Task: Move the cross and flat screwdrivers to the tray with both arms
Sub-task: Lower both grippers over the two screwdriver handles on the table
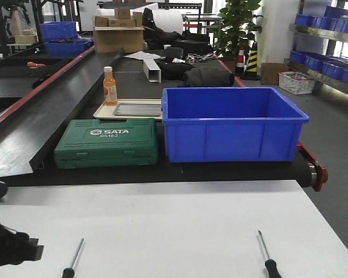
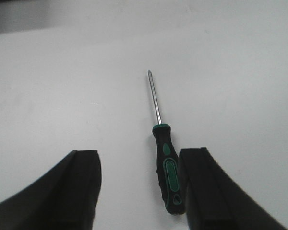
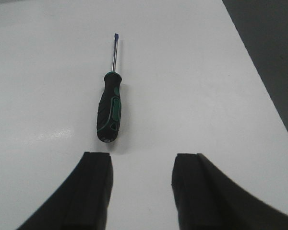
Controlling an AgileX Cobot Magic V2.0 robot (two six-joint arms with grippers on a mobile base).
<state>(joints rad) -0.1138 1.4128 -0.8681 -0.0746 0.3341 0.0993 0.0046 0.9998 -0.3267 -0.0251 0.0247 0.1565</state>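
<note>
Two screwdrivers with black-and-green handles lie on a white table [image 1: 174, 226], both near its front edge, shafts pointing away towards the far edge. The left screwdriver [image 2: 167, 167] lies towards the front left corner, and the right screwdriver [image 3: 110, 110] towards the front right corner, well apart from it.

The left gripper [image 2: 140, 165] is spread wide and holds nothing. It is still up above the table with the left screwdriver's handle beyond its two black fingers, not between them. This screwdriver's tip is pointed.

The right gripper [image 3: 142, 165] is also spread and holds nothing. The right screwdriver lies just ahead of it, in line with its left-hand finger and not between the two. Its tip is squared off and tinted blue.

Beyond the table's far edge runs a black bench [image 1: 23, 145]. At its near end a green tool case [image 1: 107, 143] and a deep blue bin [image 1: 232, 130] stand side by side. Behind the case, a shallow metal tray [image 1: 137, 109] rests inside a cream tray [image 1: 104, 114], with an orange bottle [image 1: 109, 87] upright at the cream tray's left end.
</note>
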